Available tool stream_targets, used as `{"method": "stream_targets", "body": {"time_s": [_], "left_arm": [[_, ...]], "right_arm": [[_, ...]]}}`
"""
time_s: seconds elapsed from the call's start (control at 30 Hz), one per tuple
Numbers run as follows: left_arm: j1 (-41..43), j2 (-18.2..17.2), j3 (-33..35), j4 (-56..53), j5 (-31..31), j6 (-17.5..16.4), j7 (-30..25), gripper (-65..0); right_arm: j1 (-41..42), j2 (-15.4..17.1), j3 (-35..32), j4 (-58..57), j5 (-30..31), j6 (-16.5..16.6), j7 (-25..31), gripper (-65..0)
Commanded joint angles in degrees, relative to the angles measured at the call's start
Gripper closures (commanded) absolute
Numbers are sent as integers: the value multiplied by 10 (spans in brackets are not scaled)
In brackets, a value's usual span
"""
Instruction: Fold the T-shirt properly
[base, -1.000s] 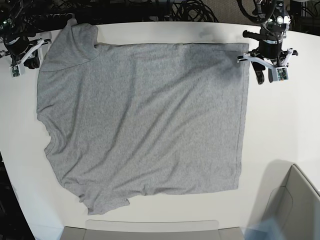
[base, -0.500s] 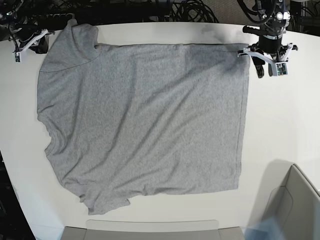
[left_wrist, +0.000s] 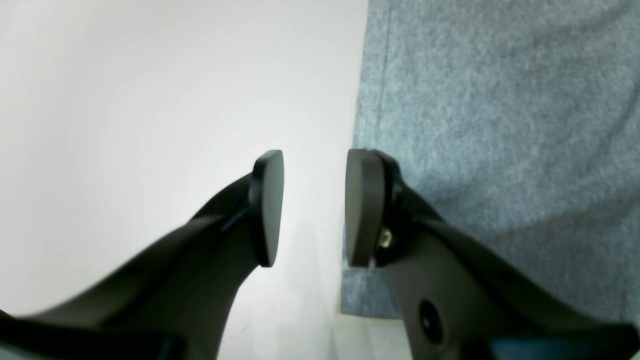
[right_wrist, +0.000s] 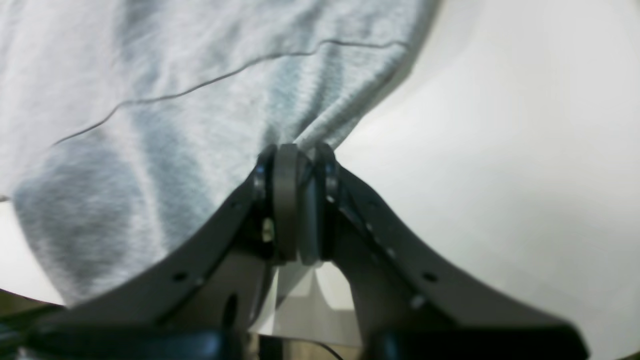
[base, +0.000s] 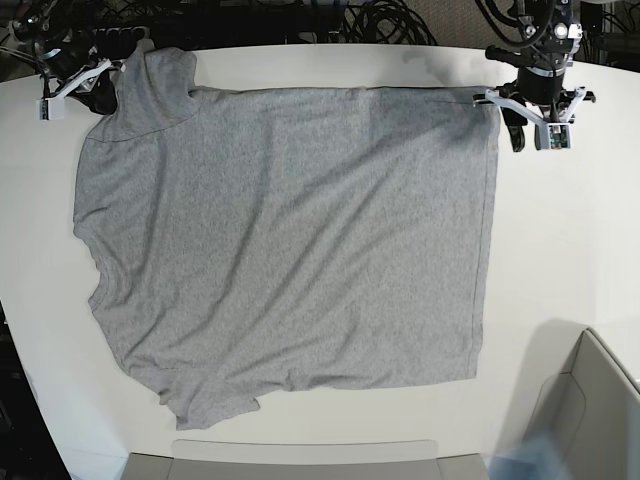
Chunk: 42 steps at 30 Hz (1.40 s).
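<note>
From my remote station this reads as a robotics lab: a bare white round-edged worktop (base: 300, 65), a tangle of black cables (base: 390, 20) behind its far edge, and grey plastic bins (base: 590, 400) at its near right corner.

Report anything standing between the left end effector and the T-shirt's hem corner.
Nothing visible does. The left end effector is open right at the edge of the T-shirt, one finger over bare white table, the other over the fabric, with no object in the gap.
</note>
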<state>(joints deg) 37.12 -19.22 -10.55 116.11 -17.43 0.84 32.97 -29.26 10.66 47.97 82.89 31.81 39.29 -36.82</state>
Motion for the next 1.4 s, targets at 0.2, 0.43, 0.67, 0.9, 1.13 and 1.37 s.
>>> {"method": "stream_targets", "body": {"time_s": [0.2, 0.43, 0.67, 0.9, 1.13, 1.37], "left_arm": [[4, -4, -1, 9, 3, 3, -14, -214], [0, -4, -1, 9, 3, 3, -14, -214], [-3, -4, -1, 9, 3, 3, -14, -214], [-4, -4, -1, 9, 2, 3, -14, -214], [-12, -3, -1, 9, 2, 4, -14, -214], [-17, -4, 10, 10, 2, 4, -18, -214]], "right_arm": [[-19, -18, 2, 113, -56, 7, -69, -62], [42, -14, 50, 297, -152, 7, -69, -62], [199, 12, -201, 341, -651, 7, -36, -63], [230, 49, -524, 294, -905, -98, -16, -64], [317, 27, -563, 353, -894, 7, -21, -64], [470, -29, -593, 357, -973, 7, -22, -64]]}}
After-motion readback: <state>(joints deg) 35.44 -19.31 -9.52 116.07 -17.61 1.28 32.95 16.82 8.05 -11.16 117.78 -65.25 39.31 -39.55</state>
